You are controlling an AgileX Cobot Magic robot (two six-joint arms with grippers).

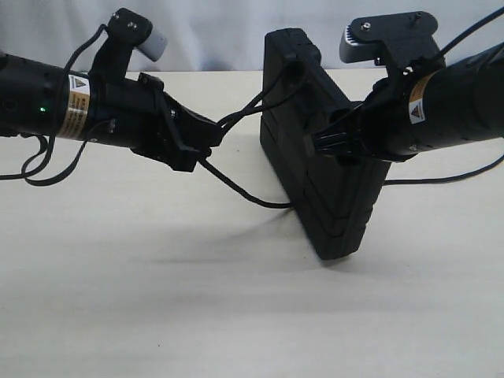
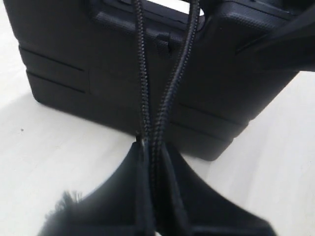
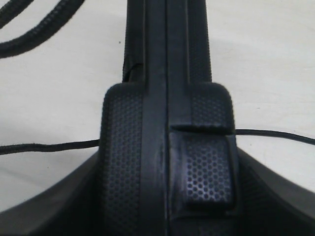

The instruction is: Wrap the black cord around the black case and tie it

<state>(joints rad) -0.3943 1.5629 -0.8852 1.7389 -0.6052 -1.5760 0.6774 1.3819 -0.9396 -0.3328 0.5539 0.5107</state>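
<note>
The big pale table (image 1: 236, 315) is under it all. Above it is the black case (image 1: 331, 205). It is up on its thin side and leans a bit, with one low corner down by the table. I cannot tell if that corner touches.

The right gripper (image 1: 332, 146) comes in from the side. Its jaws sit one on each flat side of the case and squeeze it, so the case is held up.

The left gripper (image 1: 213, 135) is just beside the case, not touching it. Its jaws are pressed together on the black cord (image 1: 244, 114). Two lines of cord run side by side from those jaws up to the top part of the case. One more bit hangs down in a curve and goes to the low side of the case.
</note>
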